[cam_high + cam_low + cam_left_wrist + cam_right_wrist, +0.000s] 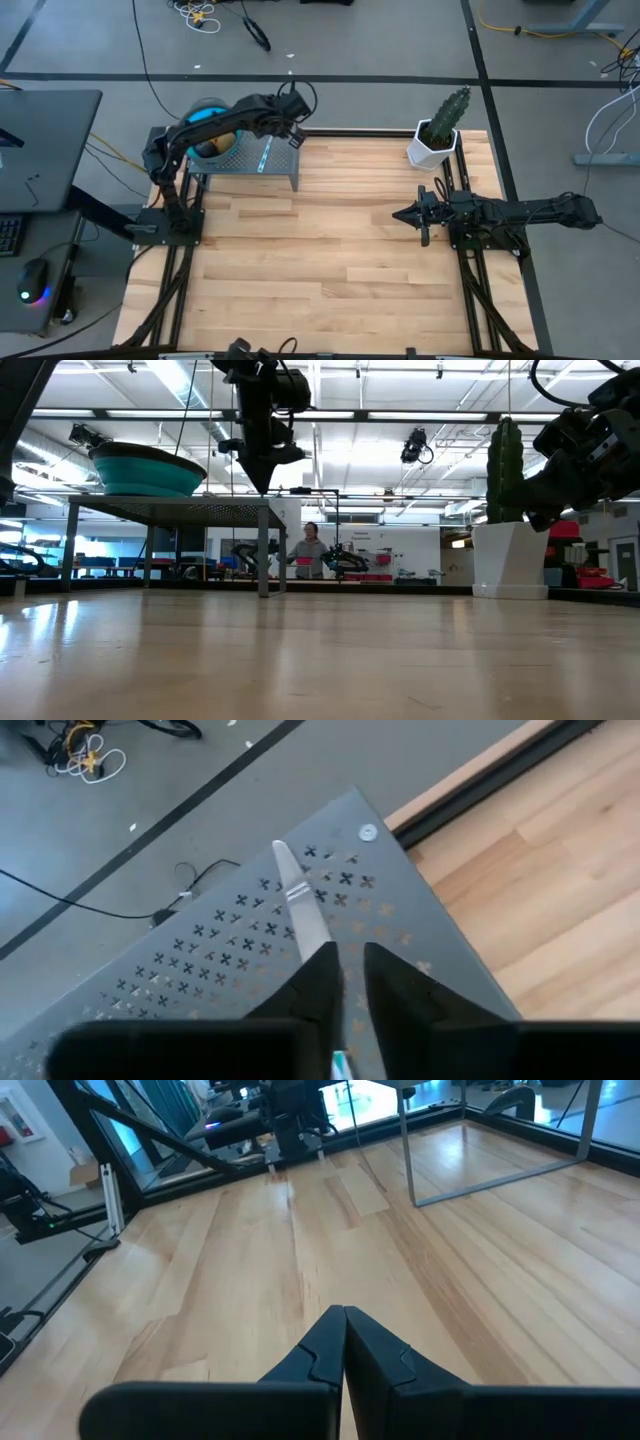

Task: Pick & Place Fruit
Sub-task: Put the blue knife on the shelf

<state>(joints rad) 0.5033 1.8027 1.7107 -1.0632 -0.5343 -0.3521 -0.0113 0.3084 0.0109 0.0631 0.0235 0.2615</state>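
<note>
On the far left, yellow-orange fruit [212, 147] lay in a teal bowl [205, 112] on the perforated grey rack [240, 160]. Beside it, the left gripper [345, 990] was closing just over a slim white stick [300, 910] flat on that rack. Far right, the right gripper [400, 214] hovered closed, empty, over the wooden surface [320, 270].

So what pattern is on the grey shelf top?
Rows of small cross-shaped cut-outs across the grey metal shelf top; the left wrist view shows it best.

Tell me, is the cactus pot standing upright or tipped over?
Upright. The white cactus pot stands flat on the table at its far right corner, with the cactus rising straight.
</note>
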